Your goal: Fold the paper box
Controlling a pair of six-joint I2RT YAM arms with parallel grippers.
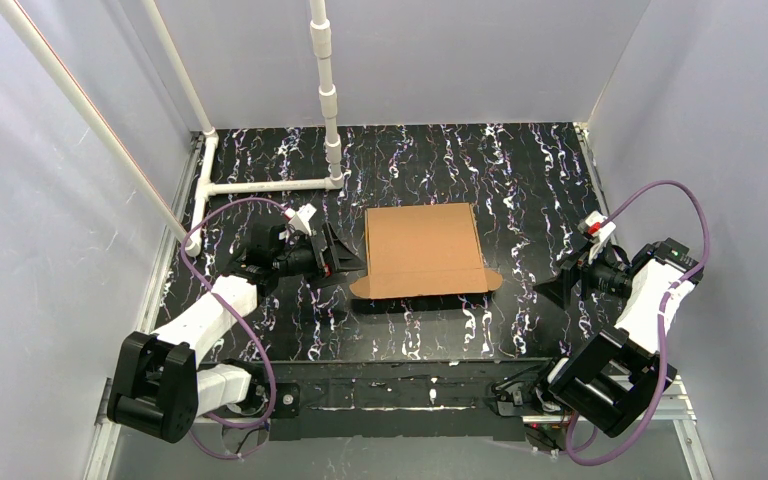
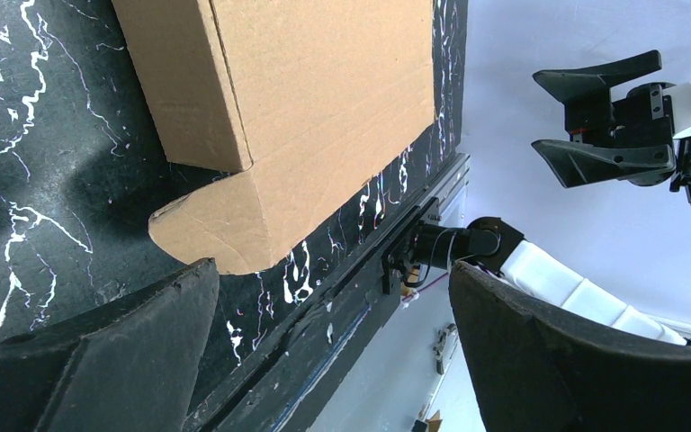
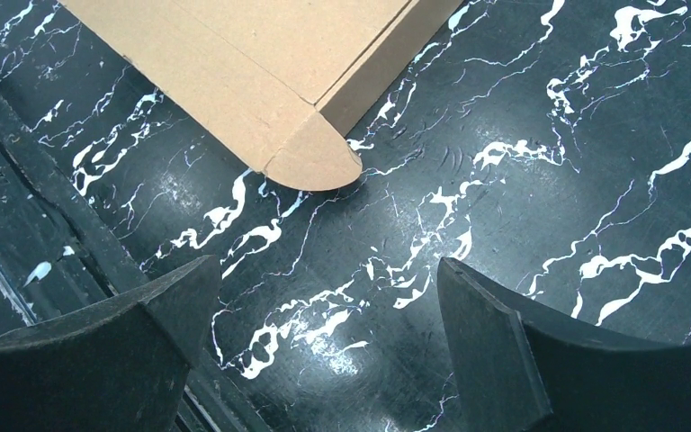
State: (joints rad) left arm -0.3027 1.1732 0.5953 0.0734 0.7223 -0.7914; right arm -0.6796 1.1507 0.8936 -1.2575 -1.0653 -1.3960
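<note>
paper box (image 1: 422,247): lid down
front flap (image 1: 425,283): flat, not tucked yet
left tool (image 1: 352,262): wide, empty
right tool (image 1: 550,290): wide, empty

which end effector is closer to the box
The left end effector: its tips nearly reach the paper box, while the right end effector sits well clear.

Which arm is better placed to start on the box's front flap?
Left, probably. The left arm has its open jaws right beside the near-left corner of the paper box, the flap's rounded ear just ahead of them. The right arm, jaws also open, stands farther from its corner.
</note>
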